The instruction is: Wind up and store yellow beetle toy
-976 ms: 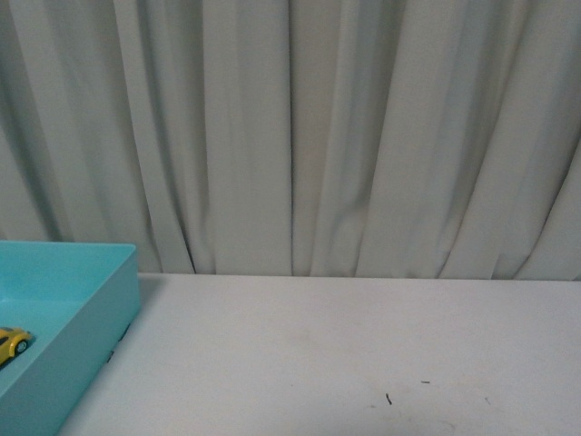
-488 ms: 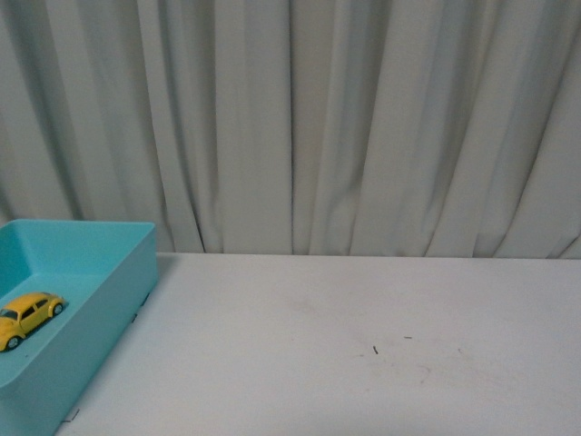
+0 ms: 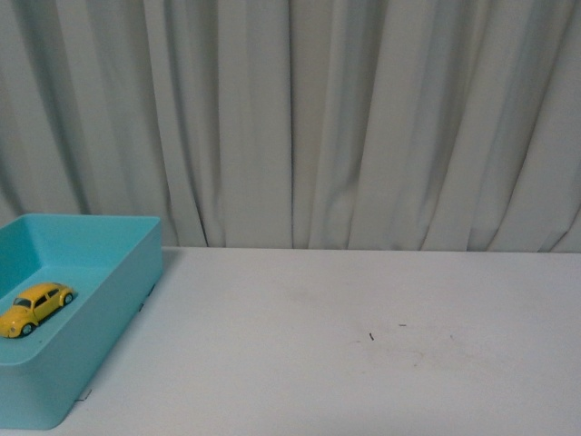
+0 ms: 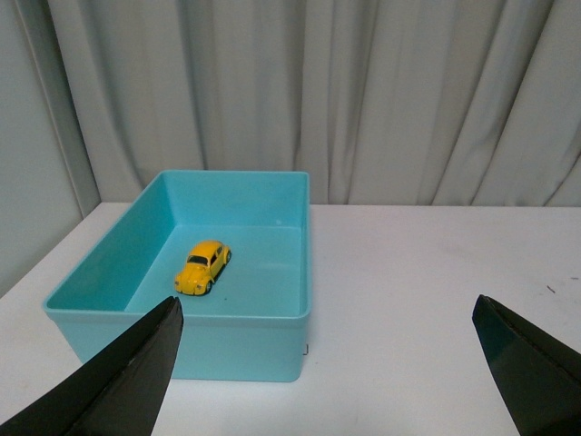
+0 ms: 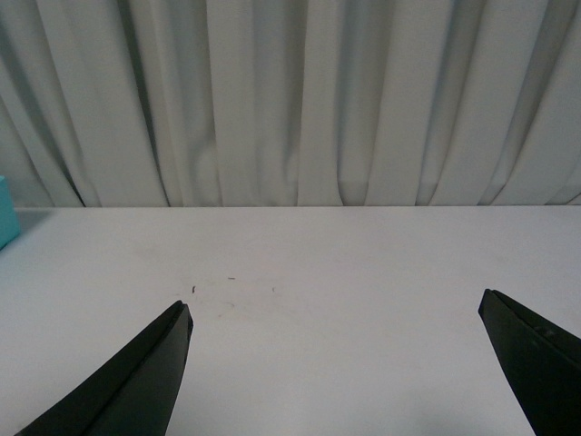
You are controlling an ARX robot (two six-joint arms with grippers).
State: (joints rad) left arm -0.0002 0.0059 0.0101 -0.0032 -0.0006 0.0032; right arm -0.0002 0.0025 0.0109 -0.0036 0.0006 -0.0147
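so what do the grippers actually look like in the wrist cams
Only fingertips show. The left gripper has two black, matte, wedge-shaped fingers tapering to blunt points; the right gripper has the same black tapered fingers. No cables, markings or arm links are visible, and the front view shows neither arm.

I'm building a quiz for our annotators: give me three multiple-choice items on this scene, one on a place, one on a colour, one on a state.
1. Where is the yellow beetle toy?
A. inside the box
B. on the bare table
C. in a gripper

2. What colour is the box?
A. white
B. turquoise
C. red

3. How is the left gripper?
A. shut on the toy
B. shut on nothing
C. open

Answers: 1 A, the toy sits on the box floor. 2 B, its walls are turquoise. 3 C, the fingers stand wide apart with nothing between them.
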